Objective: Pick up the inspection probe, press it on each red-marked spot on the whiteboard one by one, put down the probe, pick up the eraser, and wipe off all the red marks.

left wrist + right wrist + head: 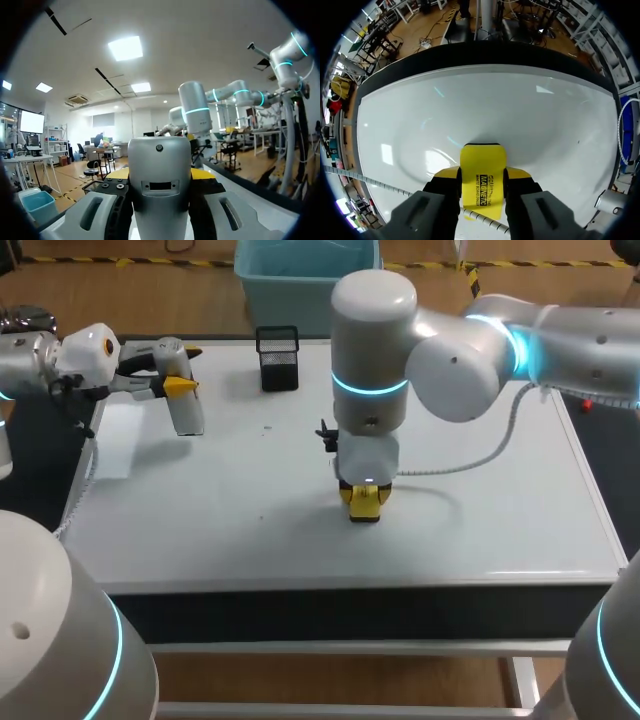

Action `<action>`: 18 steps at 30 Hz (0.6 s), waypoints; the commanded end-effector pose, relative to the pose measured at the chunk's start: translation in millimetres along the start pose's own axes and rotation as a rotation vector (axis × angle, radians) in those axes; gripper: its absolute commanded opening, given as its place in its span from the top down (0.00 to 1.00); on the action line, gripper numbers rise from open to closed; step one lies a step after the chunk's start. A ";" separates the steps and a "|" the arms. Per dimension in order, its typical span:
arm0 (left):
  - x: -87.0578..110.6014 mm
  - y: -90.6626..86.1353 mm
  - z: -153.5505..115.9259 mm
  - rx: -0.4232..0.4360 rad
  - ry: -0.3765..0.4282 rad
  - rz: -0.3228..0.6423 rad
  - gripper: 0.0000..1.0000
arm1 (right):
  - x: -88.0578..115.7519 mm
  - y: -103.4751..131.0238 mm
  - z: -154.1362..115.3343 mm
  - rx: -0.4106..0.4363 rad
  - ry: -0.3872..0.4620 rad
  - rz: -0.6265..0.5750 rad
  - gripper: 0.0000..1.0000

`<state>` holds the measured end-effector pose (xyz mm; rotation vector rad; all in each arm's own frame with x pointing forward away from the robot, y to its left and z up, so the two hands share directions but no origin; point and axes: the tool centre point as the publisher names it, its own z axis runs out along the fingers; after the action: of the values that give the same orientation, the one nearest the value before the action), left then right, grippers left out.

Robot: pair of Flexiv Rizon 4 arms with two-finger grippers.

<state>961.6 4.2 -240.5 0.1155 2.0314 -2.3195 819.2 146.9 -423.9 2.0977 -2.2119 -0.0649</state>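
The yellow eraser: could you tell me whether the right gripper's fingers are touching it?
Touching. The right wrist view shows the eraser clamped between both fingers, which press against its two sides with no gap.

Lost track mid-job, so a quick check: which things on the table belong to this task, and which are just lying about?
Job: flat white whiteboard; yellow block eraser, held in the right hand; grey cylindrical probe, held in the left hand.
Lying about: black mesh pen cup, near the far edge.

Head camera overlooks whiteboard (250, 475) from behind — right wrist shares it, close.
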 end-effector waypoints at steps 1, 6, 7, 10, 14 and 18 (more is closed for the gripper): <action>0.0 -1.1 0.2 -0.001 0.001 0.000 1.00 | 12.8 -1.2 2.1 0.006 0.001 0.011 1.00; 0.0 -1.1 0.2 -0.001 0.001 0.000 1.00 | 27.3 -2.8 0.9 0.010 0.008 0.040 1.00; 0.0 -1.1 0.2 -0.001 0.001 0.000 1.00 | 30.5 -3.2 0.4 0.012 0.009 0.046 1.00; 0.0 -1.1 0.2 -0.001 0.001 0.000 1.00 | 39.4 -4.5 -0.1 0.014 0.010 0.062 1.00; 0.0 -1.1 0.2 -0.001 0.001 0.000 1.00 | 51.2 -6.0 1.4 0.011 0.010 0.088 1.00; 0.0 -1.1 0.2 -0.001 0.001 0.000 1.00 | 60.9 -7.0 0.6 0.013 0.012 0.111 1.00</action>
<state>961.6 4.2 -240.5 0.1155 2.0315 -2.3195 824.6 96.6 -422.9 1.9639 -2.3139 -0.0274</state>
